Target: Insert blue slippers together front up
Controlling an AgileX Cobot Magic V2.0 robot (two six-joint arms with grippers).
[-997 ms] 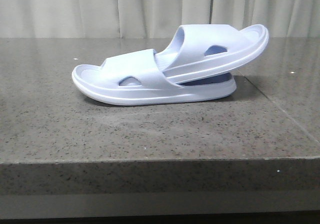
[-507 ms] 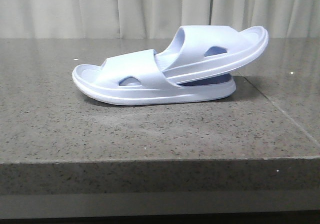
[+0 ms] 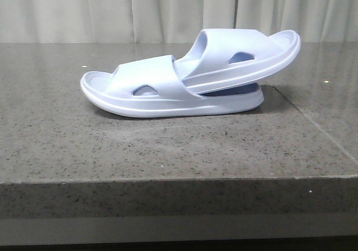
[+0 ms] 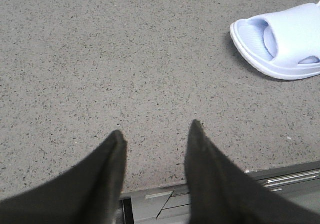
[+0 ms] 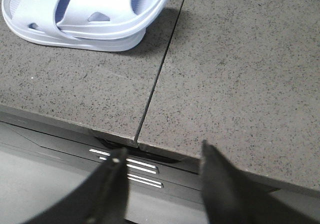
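On the table: the pair of pale lavender-blue moulded foam slippers (image 3: 184, 77) lies on the speckled grey stone table (image 3: 168, 145), one flat on its sole, the other pushed heel-first under the flat one's strap with its toe tilted up to the right.
Lower slipper: the flat thick-soled slide (image 3: 140, 94) points its toe left; the oval side hole in its strap faces the camera.
Upper slipper: the tilted slide (image 3: 246, 52) rests on the lower heel, apart from it at the far right, where a dark gap shows.
Left gripper: the left gripper (image 4: 156, 136) hangs near the table's front edge, black fingers spread, nothing between them, well apart from the pair.
Right gripper: the right gripper (image 5: 161, 159) sits over the table edge beside the seam between slabs (image 5: 160, 69), fingers parted and empty.
Stage: nesting looks done; both arms seem clear.
Doing it well: if any move remains, I would keep the arms away, since a nudge could slide the upper slipper out.
Front view only: shows the tilt and the nesting under the strap.
Wrist views only: show both grippers, absent from the front view.
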